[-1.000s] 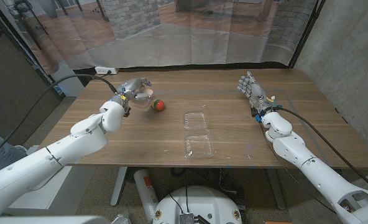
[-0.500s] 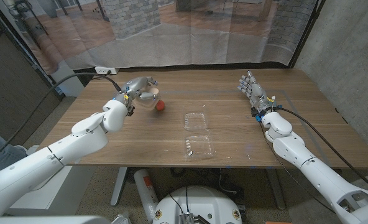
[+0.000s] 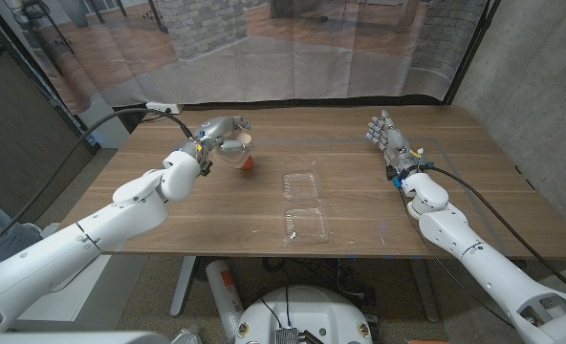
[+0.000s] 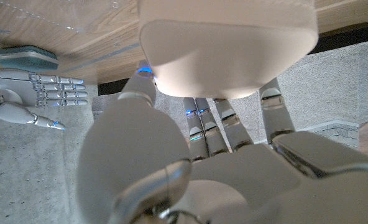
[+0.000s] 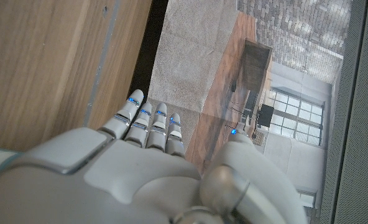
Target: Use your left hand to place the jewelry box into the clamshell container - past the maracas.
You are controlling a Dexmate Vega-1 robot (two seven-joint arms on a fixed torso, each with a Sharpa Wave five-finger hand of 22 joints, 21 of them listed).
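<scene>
Aloft — jewelry box (image 3: 237, 146), left hand (image 3: 218, 134)

On the table (image 3: 359, 205), the left hand (image 3: 218, 134) is holding the box (image 3: 233, 148) at ten o'clock, over the maraca (image 3: 250, 162). The clamshell (image 3: 302, 204) is lying at centre; the right hand (image 3: 386, 137) is standing at two o'clock.

The tabletop (image 3: 216, 205) is brown wood with thin darker lines. The jewelry box (image 4: 227, 46) is creamy white. The maracas (image 3: 249, 161) look red. The clamshell container (image 3: 304, 204) is clear and see-through. The left hand (image 3: 218, 133) and the right hand (image 3: 386, 135) are silver-grey, with little blue lights.
</scene>
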